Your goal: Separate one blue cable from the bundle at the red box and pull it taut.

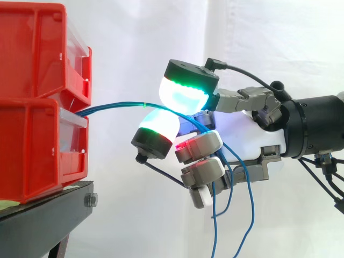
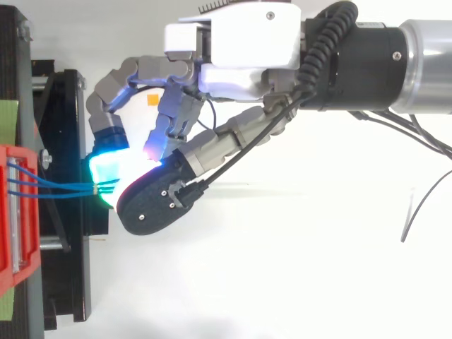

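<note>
Hand pinches three blue cables; two bins.

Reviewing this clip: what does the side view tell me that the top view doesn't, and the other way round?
Side view: the thin blue cables arch out from between two stacked red plastic bins, pass between glowing fingertip pads, then hang in slack loops below the hand. Top view: the cables leave the bin as separate strands that converge just before the pads, above the black metal stand. Both: the hand pinches the cables close to the bins, with several apparently still held together.
</note>
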`<act>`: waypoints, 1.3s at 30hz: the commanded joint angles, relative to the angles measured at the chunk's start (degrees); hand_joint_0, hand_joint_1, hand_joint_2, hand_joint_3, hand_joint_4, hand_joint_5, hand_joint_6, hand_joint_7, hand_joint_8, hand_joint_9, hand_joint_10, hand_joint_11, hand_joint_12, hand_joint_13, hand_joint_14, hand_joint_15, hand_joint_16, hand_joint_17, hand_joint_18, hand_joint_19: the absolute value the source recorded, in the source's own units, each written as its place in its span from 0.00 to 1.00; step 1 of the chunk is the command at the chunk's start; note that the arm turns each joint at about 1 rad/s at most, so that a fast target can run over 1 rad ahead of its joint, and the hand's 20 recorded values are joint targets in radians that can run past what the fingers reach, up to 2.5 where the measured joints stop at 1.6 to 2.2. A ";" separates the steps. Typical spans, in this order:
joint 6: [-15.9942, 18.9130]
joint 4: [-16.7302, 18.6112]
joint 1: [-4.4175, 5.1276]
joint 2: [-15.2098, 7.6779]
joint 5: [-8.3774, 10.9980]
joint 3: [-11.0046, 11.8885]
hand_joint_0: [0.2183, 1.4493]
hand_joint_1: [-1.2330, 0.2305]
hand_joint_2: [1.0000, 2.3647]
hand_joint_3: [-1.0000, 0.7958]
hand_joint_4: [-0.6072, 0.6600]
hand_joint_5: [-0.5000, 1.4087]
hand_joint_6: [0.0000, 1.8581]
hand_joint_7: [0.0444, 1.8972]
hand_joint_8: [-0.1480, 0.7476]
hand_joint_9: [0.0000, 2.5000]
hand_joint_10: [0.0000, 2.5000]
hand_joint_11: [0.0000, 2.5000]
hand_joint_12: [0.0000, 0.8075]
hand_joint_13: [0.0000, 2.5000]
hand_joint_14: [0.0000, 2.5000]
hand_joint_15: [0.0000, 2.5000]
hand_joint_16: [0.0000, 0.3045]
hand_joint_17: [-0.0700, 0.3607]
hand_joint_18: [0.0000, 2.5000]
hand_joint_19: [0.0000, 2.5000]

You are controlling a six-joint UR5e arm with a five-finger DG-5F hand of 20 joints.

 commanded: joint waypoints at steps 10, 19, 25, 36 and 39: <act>0.00 -0.15 -0.03 0.01 0.00 0.00 0.51 0.18 0.00 0.32 0.41 0.17 0.48 0.66 0.49 0.47 0.01 0.57 0.42 0.46 0.01 0.50 0.13 0.37 0.34 0.34; 0.00 -0.23 -0.03 0.01 0.00 0.00 0.50 0.17 0.00 0.28 0.43 0.16 0.48 0.61 0.48 0.46 0.01 0.57 0.43 0.46 0.01 0.50 0.14 0.38 0.35 0.32; 0.00 -0.15 -0.03 0.01 0.00 0.09 0.50 0.17 0.00 0.28 0.43 0.16 0.48 0.61 0.46 0.44 0.01 0.56 0.43 0.45 0.01 0.49 0.14 0.38 0.35 0.31; 0.00 -0.15 -0.03 0.01 0.00 0.00 0.38 0.25 0.00 0.28 0.47 0.17 0.47 0.57 0.48 0.47 0.01 0.57 0.42 0.45 0.01 0.48 0.13 0.38 0.36 0.32; 0.00 -0.15 -0.03 0.01 0.00 0.09 0.35 0.30 0.00 0.28 0.49 0.17 0.47 0.56 0.48 0.48 0.01 0.57 0.43 0.45 0.01 0.48 0.13 0.38 0.36 0.32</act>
